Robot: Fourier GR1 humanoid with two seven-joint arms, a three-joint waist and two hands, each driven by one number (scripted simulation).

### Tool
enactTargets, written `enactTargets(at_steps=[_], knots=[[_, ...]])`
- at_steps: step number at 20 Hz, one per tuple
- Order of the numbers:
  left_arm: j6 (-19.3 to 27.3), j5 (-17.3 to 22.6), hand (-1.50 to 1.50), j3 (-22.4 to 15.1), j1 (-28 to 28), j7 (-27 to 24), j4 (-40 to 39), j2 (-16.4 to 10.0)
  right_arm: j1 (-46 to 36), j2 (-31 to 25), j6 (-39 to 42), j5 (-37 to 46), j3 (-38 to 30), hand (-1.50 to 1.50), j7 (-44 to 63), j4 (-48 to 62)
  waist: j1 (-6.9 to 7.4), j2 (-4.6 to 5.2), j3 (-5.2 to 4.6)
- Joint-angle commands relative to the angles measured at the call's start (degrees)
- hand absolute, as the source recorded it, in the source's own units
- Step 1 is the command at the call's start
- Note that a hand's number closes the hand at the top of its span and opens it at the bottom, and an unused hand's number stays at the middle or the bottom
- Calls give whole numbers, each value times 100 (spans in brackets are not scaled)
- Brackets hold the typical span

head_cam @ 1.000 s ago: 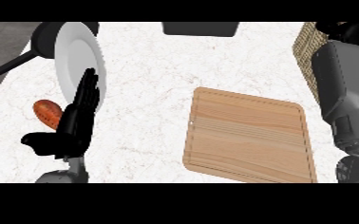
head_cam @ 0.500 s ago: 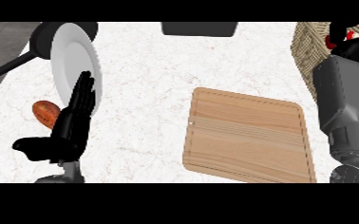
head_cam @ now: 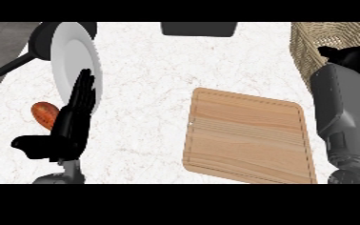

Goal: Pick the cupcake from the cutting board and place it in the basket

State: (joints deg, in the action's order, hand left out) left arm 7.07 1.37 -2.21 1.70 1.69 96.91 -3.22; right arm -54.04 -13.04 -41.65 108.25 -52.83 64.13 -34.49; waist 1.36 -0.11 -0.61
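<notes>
No cupcake shows on the cutting board. The right robot hand hangs over the basket, likely to deliver it; its grip cannot be told. The left robot hand rests open.

The left hand rests open near the counter's left edge, fingers straight and pointing up, thumb jutting out to the left. The right forearm (grey, upright in the view) runs along the right edge, with the right hand a black shape at its top, toward the far right corner.
</notes>
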Motion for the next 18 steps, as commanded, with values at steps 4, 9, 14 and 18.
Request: enactTargets(at_steps=[4, 9, 14, 18], knots=[[-126, 56, 0, 90, -150, -139, -67, -86, 115, -53, -952, 526, 227, -150, 765, -118, 48, 82, 63], [-3, -31, 0, -38, -216, -60, 96, 53, 347, 235, -672, 1338, 421, -150, 1160, -946, -55, 25, 57], [47, -56, 0, 84, -168, 70, 143, -47, 316, 693, 98, 1912, 305, -150, 1549, -1964, -121, -23, 53], [73, -74, 0, 89, -71, -11, -33, 8, 269, 1109, 319, 2405, 249, -150, 1757, -2994, -170, -35, 48]])
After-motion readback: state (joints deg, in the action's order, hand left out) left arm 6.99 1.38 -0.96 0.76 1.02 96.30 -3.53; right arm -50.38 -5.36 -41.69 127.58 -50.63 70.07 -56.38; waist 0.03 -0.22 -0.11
